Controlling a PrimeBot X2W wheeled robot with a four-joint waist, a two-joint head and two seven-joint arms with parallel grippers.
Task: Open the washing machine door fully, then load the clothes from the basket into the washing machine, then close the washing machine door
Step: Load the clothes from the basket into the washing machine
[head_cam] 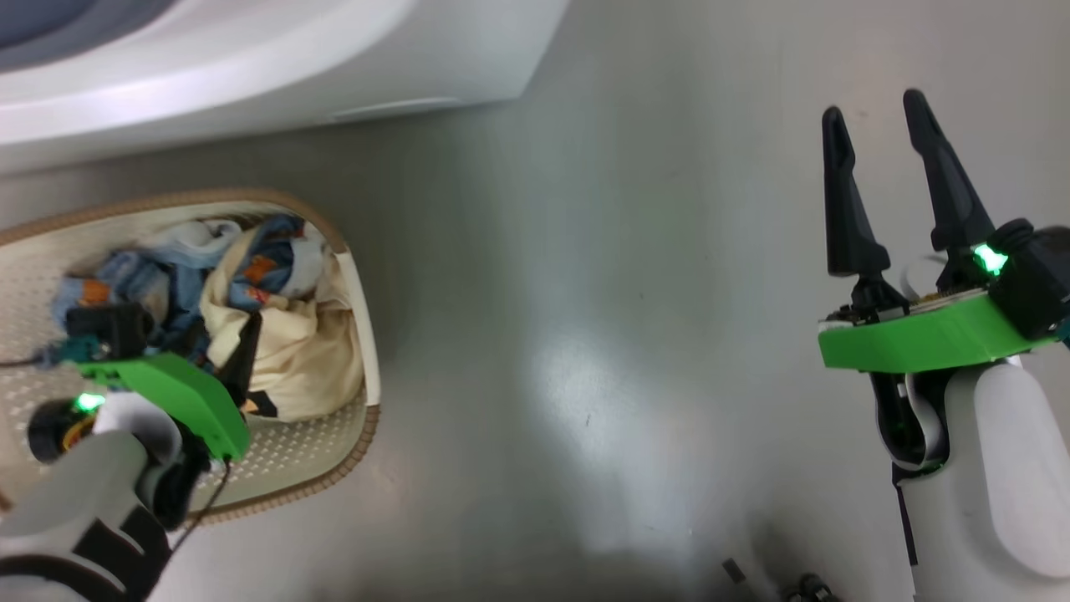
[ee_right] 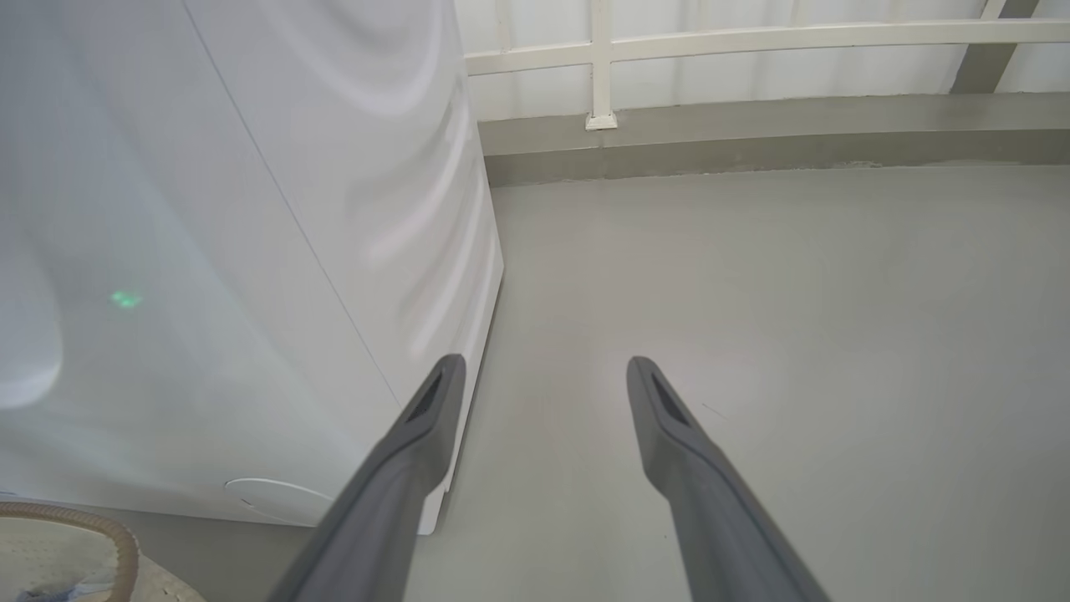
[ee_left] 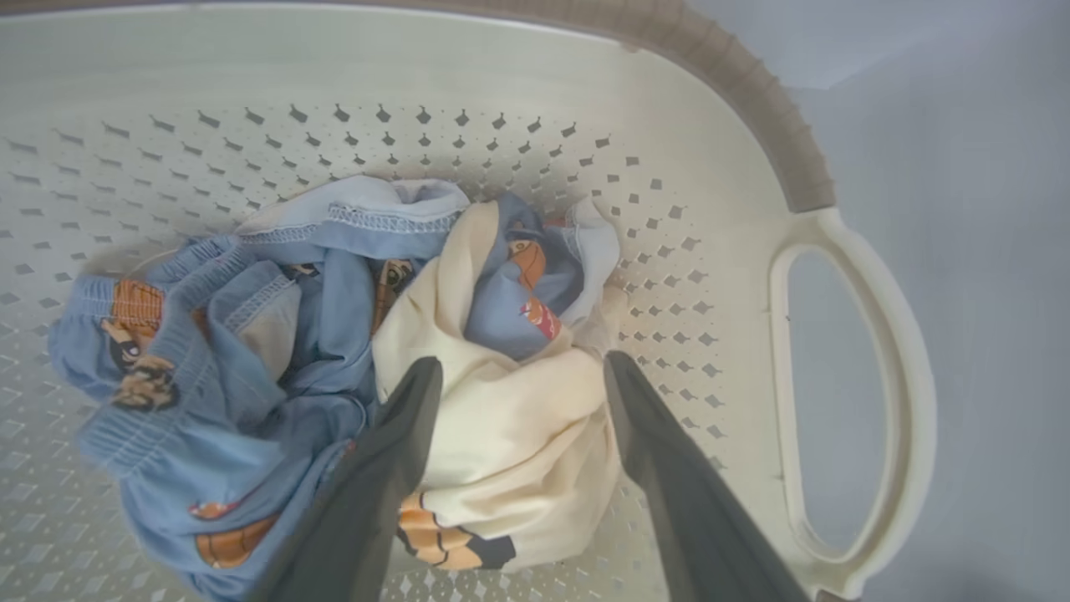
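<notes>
The cream basket (head_cam: 361,318) stands on the floor at the left, below the white washing machine (head_cam: 251,58). In it lie the clothes: a light blue printed garment (ee_left: 251,368) and a cream one (ee_left: 510,435). My left gripper (ee_left: 518,368) reaches down into the basket, open, its fingers (ee_left: 401,451) on either side of the cream garment's bunched top. In the head view the left gripper (head_cam: 227,351) hangs over the pile. My right gripper (head_cam: 873,110) is open over bare floor at the right, holding nothing. The washing machine door is partly in view.
The basket's white handle (ee_left: 903,351) faces the open grey floor (head_cam: 585,334). In the right wrist view the right gripper (ee_right: 545,366) points past the machine's lower corner, near its round cap (ee_right: 276,500). A low wall with a white rail (ee_right: 752,42) runs behind.
</notes>
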